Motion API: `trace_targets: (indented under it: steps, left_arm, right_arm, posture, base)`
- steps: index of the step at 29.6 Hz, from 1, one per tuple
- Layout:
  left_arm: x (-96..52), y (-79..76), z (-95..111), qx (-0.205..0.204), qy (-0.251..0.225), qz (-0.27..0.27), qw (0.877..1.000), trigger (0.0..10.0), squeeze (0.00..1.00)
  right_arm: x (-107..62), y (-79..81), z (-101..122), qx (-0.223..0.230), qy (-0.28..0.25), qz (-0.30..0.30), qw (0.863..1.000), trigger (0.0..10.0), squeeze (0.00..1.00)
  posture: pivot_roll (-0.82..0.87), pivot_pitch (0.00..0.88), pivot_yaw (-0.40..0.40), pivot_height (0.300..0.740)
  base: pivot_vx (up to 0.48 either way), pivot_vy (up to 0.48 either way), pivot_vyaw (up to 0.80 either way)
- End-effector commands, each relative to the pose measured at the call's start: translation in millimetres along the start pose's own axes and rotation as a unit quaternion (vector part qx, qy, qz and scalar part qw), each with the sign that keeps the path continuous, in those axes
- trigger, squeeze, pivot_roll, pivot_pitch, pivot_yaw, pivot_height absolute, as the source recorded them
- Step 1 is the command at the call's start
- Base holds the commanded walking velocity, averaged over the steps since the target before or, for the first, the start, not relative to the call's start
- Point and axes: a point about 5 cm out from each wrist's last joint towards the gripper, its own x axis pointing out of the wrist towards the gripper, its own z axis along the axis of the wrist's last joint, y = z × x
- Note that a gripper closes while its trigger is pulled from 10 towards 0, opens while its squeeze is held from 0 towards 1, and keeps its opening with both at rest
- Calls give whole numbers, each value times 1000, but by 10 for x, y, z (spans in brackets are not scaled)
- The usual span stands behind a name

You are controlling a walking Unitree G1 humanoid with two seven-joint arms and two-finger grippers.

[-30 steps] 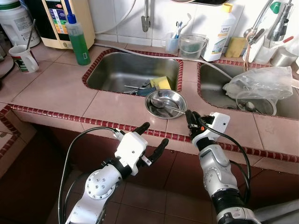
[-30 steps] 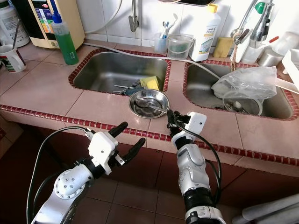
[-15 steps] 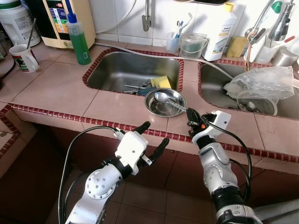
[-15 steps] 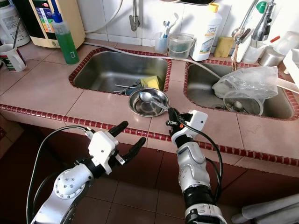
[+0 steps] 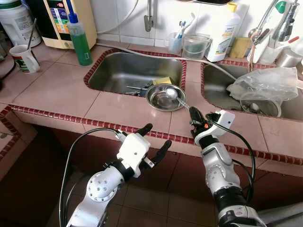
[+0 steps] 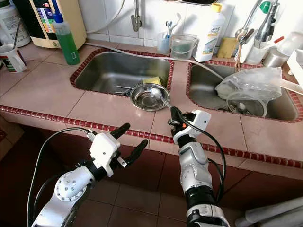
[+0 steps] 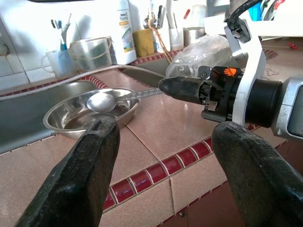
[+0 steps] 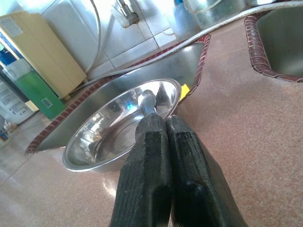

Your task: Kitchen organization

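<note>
I see my right gripper (image 5: 193, 115) clamped tight on the handle of a metal spoon (image 5: 176, 98), fingers pressed together with no gap; the spoon's bowl reaches ahead of the jaws into a shallow steel dish (image 5: 162, 98); that dish sits just beyond the fingertips, overhanging the near edge of the left sink basin (image 5: 123, 71) beside the tiled divider; a yellow sponge (image 5: 162, 81) lies past the dish, in the basin; my left gripper (image 5: 155, 140) hangs just in front of the counter edge (image 5: 71, 119), jaws spread wide and holding nothing, the dish well ahead of them between its two fingers (image 7: 85, 175) in the left wrist view.
</note>
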Motion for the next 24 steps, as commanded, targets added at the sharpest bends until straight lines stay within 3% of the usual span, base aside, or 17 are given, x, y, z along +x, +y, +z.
trace_targets:
  steps: [1,5,6,8,9,10,24]
  left_arm:
    - [16,-22,43,5,-7,-10,1000,10000,0]
    - [27,-28,51,5,-10,-10,1000,10000,0]
    - [29,-30,50,4,-10,-11,1000,10000,0]
    - [31,-35,48,5,-10,-11,1000,10000,0]
    - [32,-36,47,5,-10,-11,1000,10000,0]
    - [35,-35,47,4,-10,-11,1000,10000,0]
    - [70,-25,53,4,-15,-15,1000,10000,0]
  right_arm:
    - [-41,-29,-47,10,9,-10,1000,0,0]
    - [-110,48,-124,19,15,-1,1000,0,0]
    - [-131,67,-149,18,18,3,1000,3098,0]
    - [-178,96,-189,14,20,9,1000,4902,0]
    - [-186,100,-193,14,20,9,1000,4902,0]
    - [-239,105,-232,16,25,6,1000,10000,0]
    - [-463,102,-266,22,29,-20,999,10000,0]
  posture:
    - [35,112,-3,740]
    - [30,109,-8,740]
    - [30,107,-10,740]
    - [29,107,-12,740]
    - [29,107,-12,740]
    - [26,106,-12,740]
    - [6,107,-9,740]
  base:
    - [0,0,0]
    - [0,0,0]
    - [0,0,0]
    - [0,0,0]
    - [0,0,0]
    - [0,0,0]
    - [0,0,0]
